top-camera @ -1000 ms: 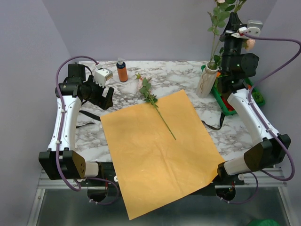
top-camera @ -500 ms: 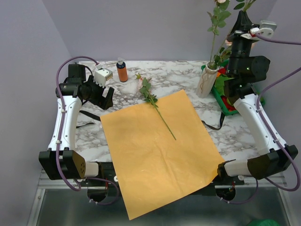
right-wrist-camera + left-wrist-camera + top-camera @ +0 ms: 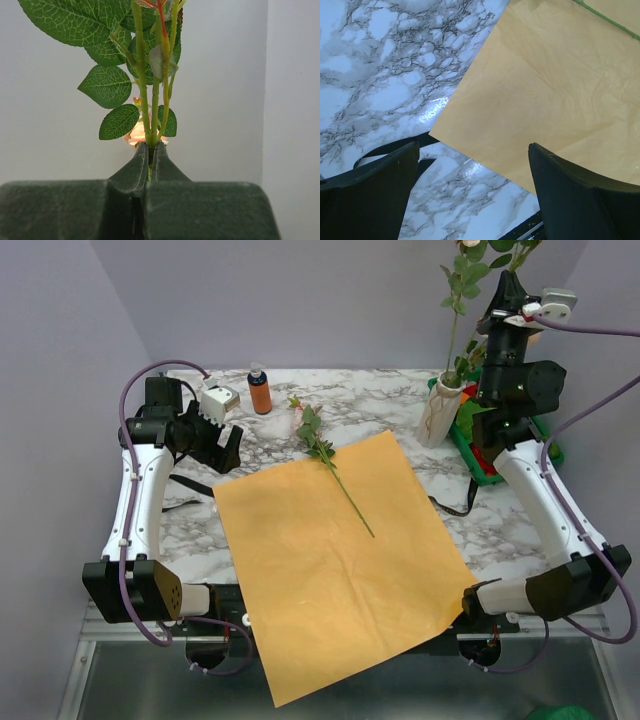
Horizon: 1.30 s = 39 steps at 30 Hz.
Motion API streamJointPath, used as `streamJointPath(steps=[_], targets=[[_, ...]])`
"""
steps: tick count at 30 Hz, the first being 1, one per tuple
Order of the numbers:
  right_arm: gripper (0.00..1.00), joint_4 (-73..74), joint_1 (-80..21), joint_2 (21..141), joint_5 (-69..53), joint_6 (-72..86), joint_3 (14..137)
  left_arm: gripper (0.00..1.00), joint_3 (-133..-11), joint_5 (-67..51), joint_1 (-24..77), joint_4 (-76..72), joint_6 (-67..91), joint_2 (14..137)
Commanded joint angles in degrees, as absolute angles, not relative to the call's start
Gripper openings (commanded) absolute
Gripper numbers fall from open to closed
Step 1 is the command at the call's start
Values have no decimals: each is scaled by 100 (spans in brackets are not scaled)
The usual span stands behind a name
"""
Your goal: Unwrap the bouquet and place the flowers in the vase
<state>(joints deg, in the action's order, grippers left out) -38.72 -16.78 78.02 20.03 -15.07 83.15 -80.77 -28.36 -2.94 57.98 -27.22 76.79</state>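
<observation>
Right wrist view, right gripper (image 3: 150,150): clenched on the flowers (image 3: 143,90), stems pinched upright between the fingertips; vase out of frame.
Top view, held flowers: above and right of the vase (image 3: 438,412), likely raised to clear its rim; one stem standing in it.
Top view, loose stem (image 3: 345,490): on orange paper sheet (image 3: 340,580), left of the vase, not yet collected.
Left wrist view, left gripper (image 3: 472,147): released, empty, over the sheet's corner and black ribbon (image 3: 385,148), well left of the vase.

Orange paper sheet (image 3: 330,570) lies flat; a rose stem (image 3: 335,472) crosses its far edge; past its far right corner stands the cream vase (image 3: 438,412), leafy stems (image 3: 463,282) above.
</observation>
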Motion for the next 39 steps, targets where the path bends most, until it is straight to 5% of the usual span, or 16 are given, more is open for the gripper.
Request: streamJointPath(steps=[1,11,13,18,22,30,39], targets=[[1,-4227,-1652,7971,2135,-1626,8096,99,-8086,-2936,-316,5801,-2733,7550],[2,-4386,-1503,8499,2487,-1337,7822,99,-8068,-2830,-316,5809,-2777,7515],[23,-4070,-1494,8551,2548,-1213,7840,99,-8060,-2830,-308,5801,-2777,7488],[54,-3027,-1433,8534,2663,-607,8050,99,-8068,-2839,-316,5801,-2786,7497],[70,-2392,-1415,8420,2620,-238,8095,99,-8051,-2865,-308,5783,-2804,7462],[75,-972,-1494,7858,2347,676,7919,99,-7998,-2883,-316,5792,-2839,7392],[86,-301,-3145,7269,2805,614,6839,99,-8042,-3015,-308,5845,-2777,7339]])
